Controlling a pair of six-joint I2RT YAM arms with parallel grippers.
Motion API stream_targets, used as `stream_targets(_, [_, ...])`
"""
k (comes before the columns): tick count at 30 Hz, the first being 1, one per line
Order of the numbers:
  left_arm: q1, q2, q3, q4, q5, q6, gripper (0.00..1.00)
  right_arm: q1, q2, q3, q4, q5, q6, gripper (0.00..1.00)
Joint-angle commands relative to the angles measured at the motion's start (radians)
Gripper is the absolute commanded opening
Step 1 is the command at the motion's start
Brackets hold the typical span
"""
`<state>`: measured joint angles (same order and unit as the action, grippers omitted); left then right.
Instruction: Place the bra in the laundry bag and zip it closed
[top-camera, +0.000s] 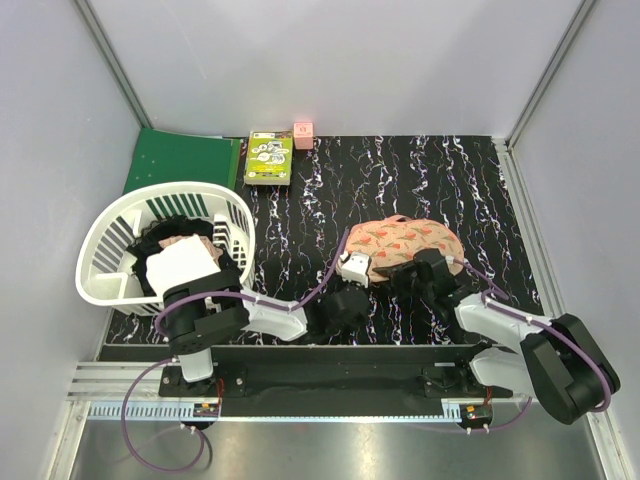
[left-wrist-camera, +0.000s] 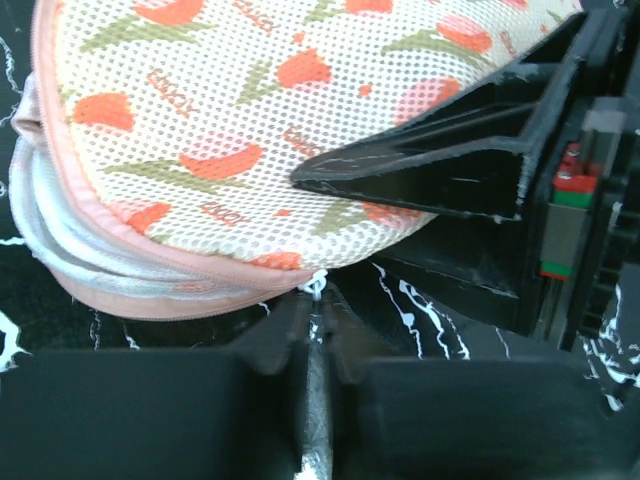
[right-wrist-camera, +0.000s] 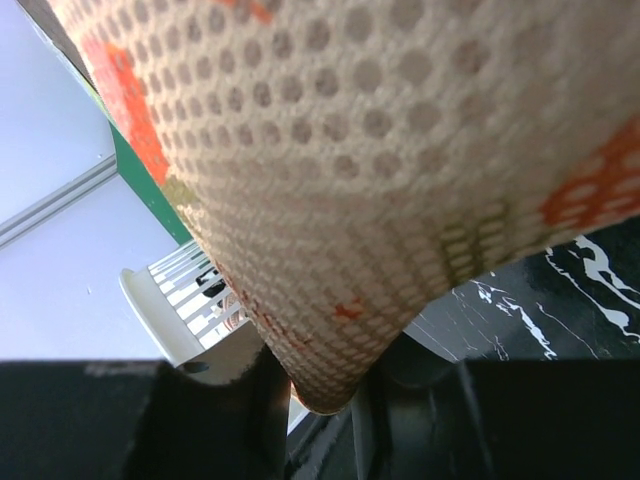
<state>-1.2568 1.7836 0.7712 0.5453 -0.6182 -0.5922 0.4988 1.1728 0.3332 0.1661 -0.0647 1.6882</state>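
The laundry bag (top-camera: 412, 238), a peach pouch with orange-red and green motifs, lies on the black marbled table right of centre. My left gripper (top-camera: 360, 265) is at its near left edge. In the left wrist view it (left-wrist-camera: 318, 312) is shut on the bag's small white zipper pull (left-wrist-camera: 318, 284), below the pink edging (left-wrist-camera: 150, 298). My right gripper (top-camera: 415, 268) is at the bag's near edge. In the right wrist view it (right-wrist-camera: 335, 395) is part open around a fold of the bag's mesh fabric (right-wrist-camera: 380, 180). One right finger (left-wrist-camera: 450, 165) rests against the bag. The bra is out of view.
A white slatted basket (top-camera: 105, 275) holding white and black clothes stands at the left; it also shows in the right wrist view (right-wrist-camera: 170, 300). A green folder (top-camera: 180, 160), a green box (top-camera: 270, 157) and a small pink cube (top-camera: 303, 133) sit at the back.
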Motion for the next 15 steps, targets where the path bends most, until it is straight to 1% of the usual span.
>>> stream_targets(1, [0.014, -0.003, 0.036, 0.004, -0.075, 0.005, 0.00, 0.015, -0.030, 0.015, -0.017, 0.042, 0.018, 0.31])
stream_targets(5, [0.027, -0.024, 0.010, -0.033, -0.060, -0.015, 0.00, 0.017, -0.048, 0.000, -0.033, 0.055, -0.001, 0.30])
stream_targets(9, [0.045, -0.075, -0.042, -0.120, -0.040, -0.063, 0.00, 0.017, -0.064, -0.026, -0.031, 0.086, -0.048, 0.27])
stream_targets(12, [0.097, -0.127, -0.114, -0.128, 0.044, -0.116, 0.00, 0.012, -0.085, -0.063, -0.034, 0.098, -0.099, 0.23])
stream_targets(13, [0.132, -0.151, -0.151, -0.113, 0.130, -0.115, 0.00, 0.004, -0.091, -0.075, -0.034, 0.100, -0.128, 0.21])
stream_targets(15, [0.154, -0.168, -0.162, -0.117, 0.226, -0.089, 0.00, -0.014, -0.101, -0.086, -0.034, 0.082, -0.179, 0.19])
